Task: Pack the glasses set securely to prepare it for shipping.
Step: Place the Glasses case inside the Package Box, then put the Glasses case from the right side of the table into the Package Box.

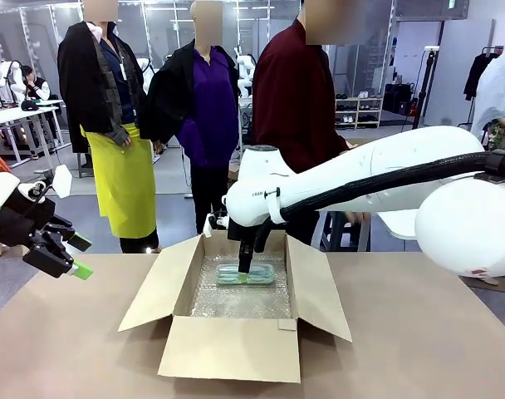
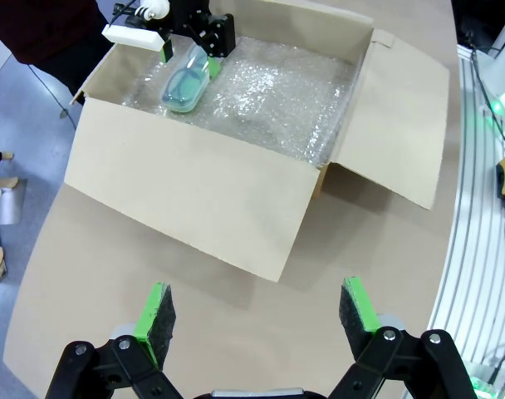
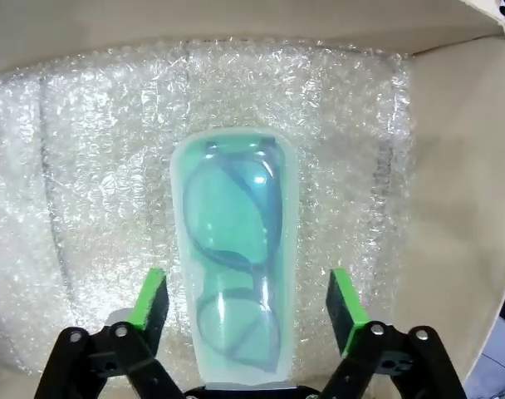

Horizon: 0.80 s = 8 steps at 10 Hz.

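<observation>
- Our right pincer (image 3: 248, 291) is down inside the box (image 1: 236, 349), jaws wide, with a green pad on either side of the case (image 3: 234, 208) and a gap showing on both sides. It holds nothing.
- The mint-green case, with dark frames visible through it, lies flat on the bubble wrap (image 3: 95, 166) lining the box floor, toward the far wall of the box.
- Our left pincer (image 2: 257, 312) hangs wide and empty over the bench (image 1: 70, 349), to the left of the box and well apart from it.
- We judge the step in hand to be leaving the case where it lies, so we should lift the right pincer straight up out of the box. Any sideways drift would let a pad drag the case across the wrap.
- We should keep the jaws wide until the pads are above the box flaps. Narrowing sooner could nip the case or snag the wrap.
- The far flap stands close to the arm, so we should rise clear of it before swinging away.
- The case sits at the far side of the box, which leaves free wrap nearer the front wall for whatever goes in next.
</observation>
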Tool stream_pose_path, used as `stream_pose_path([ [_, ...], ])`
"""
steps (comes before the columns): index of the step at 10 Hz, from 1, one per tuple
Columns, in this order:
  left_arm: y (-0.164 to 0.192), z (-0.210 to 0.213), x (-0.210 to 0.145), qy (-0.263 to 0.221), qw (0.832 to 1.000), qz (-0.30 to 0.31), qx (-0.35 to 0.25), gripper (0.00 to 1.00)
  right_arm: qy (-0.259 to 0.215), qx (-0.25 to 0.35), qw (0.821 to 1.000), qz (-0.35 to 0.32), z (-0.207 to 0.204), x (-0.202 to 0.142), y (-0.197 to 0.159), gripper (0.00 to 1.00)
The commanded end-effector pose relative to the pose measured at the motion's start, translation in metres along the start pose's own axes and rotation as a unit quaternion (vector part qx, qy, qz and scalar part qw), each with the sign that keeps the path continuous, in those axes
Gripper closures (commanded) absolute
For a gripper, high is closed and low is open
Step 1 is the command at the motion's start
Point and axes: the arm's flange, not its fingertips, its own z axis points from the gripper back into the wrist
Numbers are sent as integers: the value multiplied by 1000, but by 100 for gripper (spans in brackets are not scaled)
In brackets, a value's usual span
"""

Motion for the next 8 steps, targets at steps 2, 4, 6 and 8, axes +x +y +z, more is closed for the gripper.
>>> stream_pose_path([
  [2, 2, 1, -1, -12, 1000, -7, -8, 0, 13, -14, 1000, -12, 17, -3, 15, 0],
  [4, 2, 1, -1, -12, 1000, -7, -8, 0, 0, -2, 1000, 1, 4, 1, 0, 0],
  [6, 2, 1, -1, -12, 1000, -7, -8, 0, 0, -2, 1000, 1, 4, 1, 0, 0],
  [8, 2, 1, -1, -12, 1000, -7, -8, 0, 0, -2, 1000, 1, 4, 1, 0, 0],
])
